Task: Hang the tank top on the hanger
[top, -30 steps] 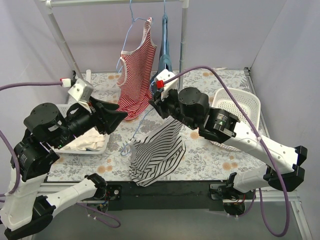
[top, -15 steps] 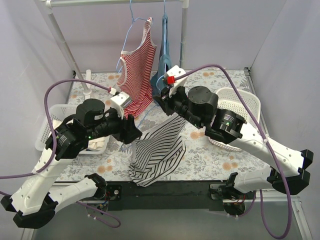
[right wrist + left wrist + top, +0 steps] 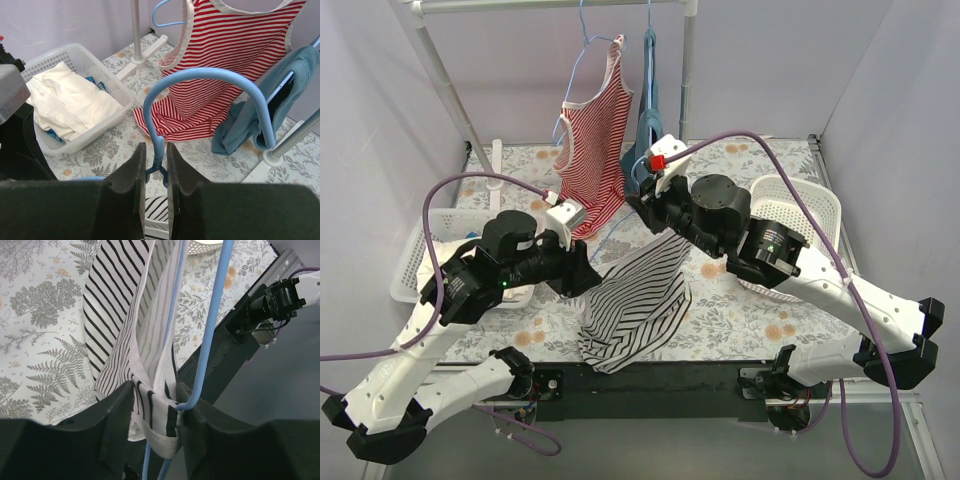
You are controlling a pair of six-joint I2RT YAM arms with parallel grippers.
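The tank top (image 3: 635, 305), white with black stripes, hangs from the hanger (image 3: 607, 243) and drapes over the table's front edge. My left gripper (image 3: 588, 282) is at its left shoulder. In the left wrist view it (image 3: 155, 400) is closing on a bunched strap of the tank top (image 3: 120, 305), with the hanger's blue wire (image 3: 212, 330) bending at the right finger. My right gripper (image 3: 638, 205) is shut on the hanger's neck. In the right wrist view the gripper (image 3: 155, 150) has the hook (image 3: 210, 80) arching above it and a bit of the tank top (image 3: 157, 210) below.
A red-striped top (image 3: 592, 160) and a blue garment (image 3: 648, 110) hang on the white rack (image 3: 686, 80) behind. A white basket (image 3: 410, 260) with pale clothes stands at the left, and another white basket (image 3: 800, 215) at the right. Purple walls close in on three sides.
My left arm swung in from the left and lowered its gripper onto the tank top's left shoulder. My right gripper stayed almost still with the hanger.
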